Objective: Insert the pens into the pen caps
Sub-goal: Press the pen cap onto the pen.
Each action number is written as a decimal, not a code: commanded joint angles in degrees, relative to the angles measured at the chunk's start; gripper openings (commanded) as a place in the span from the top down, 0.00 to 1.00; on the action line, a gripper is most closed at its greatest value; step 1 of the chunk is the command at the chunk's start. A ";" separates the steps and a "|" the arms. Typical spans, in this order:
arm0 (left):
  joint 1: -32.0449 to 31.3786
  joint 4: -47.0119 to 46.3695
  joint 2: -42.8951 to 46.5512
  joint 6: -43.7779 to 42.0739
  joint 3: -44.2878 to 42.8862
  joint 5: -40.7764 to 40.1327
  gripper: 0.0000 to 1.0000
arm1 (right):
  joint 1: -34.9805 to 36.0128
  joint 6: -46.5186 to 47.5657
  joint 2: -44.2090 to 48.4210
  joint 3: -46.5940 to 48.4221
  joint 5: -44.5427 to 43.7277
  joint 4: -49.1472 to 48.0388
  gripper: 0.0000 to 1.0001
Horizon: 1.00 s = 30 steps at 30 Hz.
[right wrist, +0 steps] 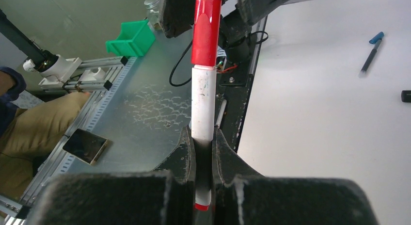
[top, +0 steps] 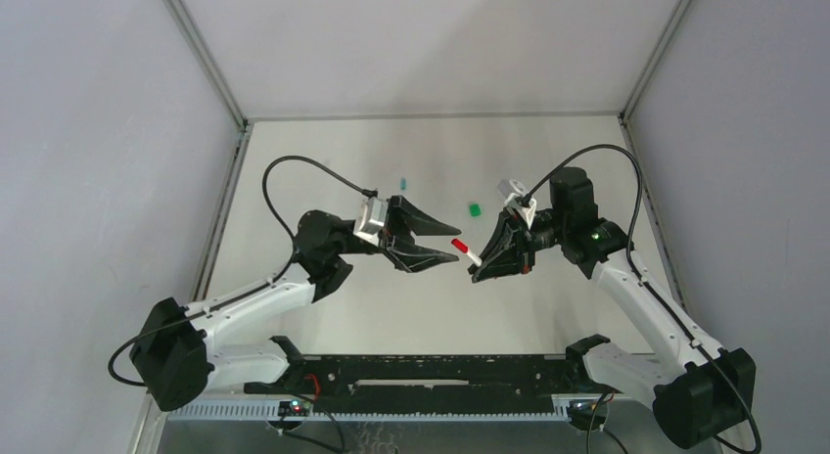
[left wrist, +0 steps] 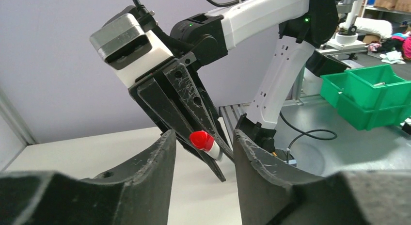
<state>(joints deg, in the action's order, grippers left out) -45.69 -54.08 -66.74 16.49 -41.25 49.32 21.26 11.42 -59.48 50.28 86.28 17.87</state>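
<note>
The right tool [right wrist: 203, 137] clamps a smooth white pen [right wrist: 202, 99] (glossy red cap [right wrist: 206, 31] on); the scuffed left tool [left wrist: 203, 137] gapes empty.

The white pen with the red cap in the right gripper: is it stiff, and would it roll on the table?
Probably stiff: the white pen stands straight out of the right gripper with no sag. Its barrel looks round and smooth, so it would likely roll if laid flat. Being slim, it is probably light.
</note>
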 commanded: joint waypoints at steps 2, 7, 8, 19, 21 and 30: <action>0.27 -5.12 -1.42 3.30 -3.13 3.93 0.54 | 0.45 1.32 -0.10 1.66 0.91 -0.13 1.00; 0.30 -6.64 -2.27 4.53 -3.33 5.22 0.75 | 0.45 1.32 -0.19 1.66 0.91 -0.03 1.00; 0.26 -6.65 -2.56 4.66 -3.57 5.83 0.80 | 0.45 1.32 -0.13 1.62 0.97 -0.03 1.00; 0.34 -2.79 -10.72 10.31 -7.59 17.64 1.00 | 0.39 0.23 -0.02 1.77 1.54 -0.70 1.00; 0.19 -4.54 -14.18 14.28 -7.61 19.54 1.00 | 0.43 1.13 -0.08 2.57 2.82 0.69 1.00; -6.86 -29.61 -30.01 34.03 -4.79 15.76 1.00 | 1.19 2.95 -0.10 5.36 2.14 4.04 1.00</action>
<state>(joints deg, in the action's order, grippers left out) -45.01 -85.54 -88.40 45.17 -48.42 62.24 20.91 13.89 -59.57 50.28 90.26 26.11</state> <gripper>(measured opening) 0.030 0.099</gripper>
